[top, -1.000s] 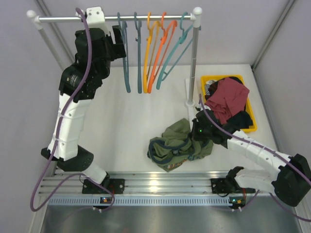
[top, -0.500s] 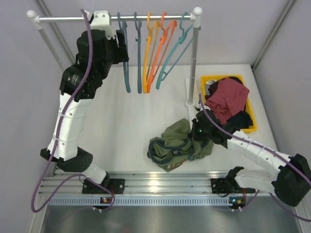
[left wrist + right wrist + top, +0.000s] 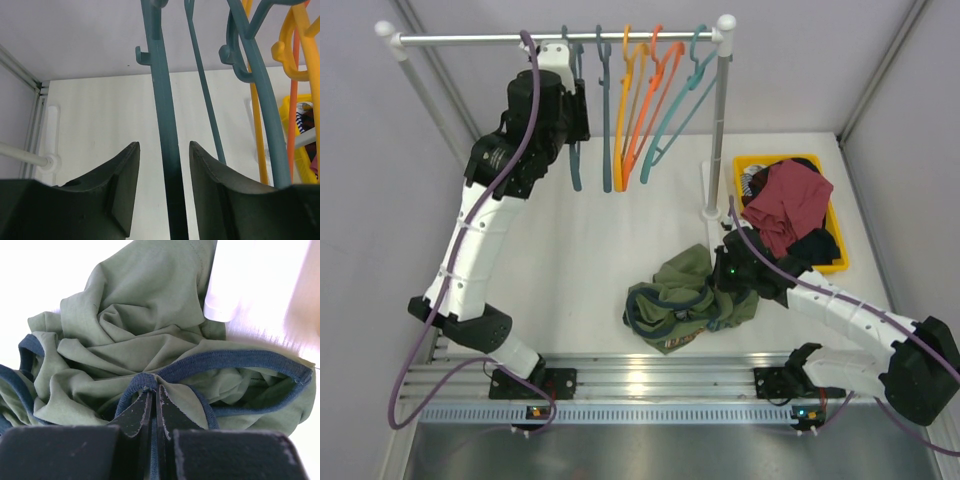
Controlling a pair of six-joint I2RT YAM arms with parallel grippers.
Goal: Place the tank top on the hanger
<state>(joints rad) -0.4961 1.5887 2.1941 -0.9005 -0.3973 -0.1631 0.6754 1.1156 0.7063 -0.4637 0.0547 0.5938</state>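
Far left: the left gripper (image 3: 572, 98) is raised to the silver metal garment rail (image 3: 470, 39) at the back of the white table (image 3: 580, 250). Its fingers (image 3: 120, 185) are spread. One straight arm of the thin slate-teal plastic hanger (image 3: 162, 100) runs down between them, with a narrow gap showing on either side in the left wrist view, so no contact can be seen. From above, this hanger (image 3: 577, 172) is the leftmost on the rail and hangs by its hook.

Just right of it hangs a second slate-teal hanger (image 3: 606, 150). Next come the orange plastic hangers (image 3: 638, 120), then a lighter green-teal hanger (image 3: 678, 105) beside the right post.

Near centre: the olive-green tank top with dark teal trim (image 3: 682, 292) lies crumpled on the table, well apart from the rail. A bit of printed graphic shows at its near edge.

The right gripper (image 3: 722, 272) is low at the top's right side. In the right wrist view its fingers (image 3: 135, 415) are pressed together on a fold of the dark teal trim. Olive cloth (image 3: 145, 325) is bunched beyond the tips.

Right side: a yellow plastic bin (image 3: 760, 160) holds a maroon garment (image 3: 785, 205) heaped over darker items, just behind the right arm.
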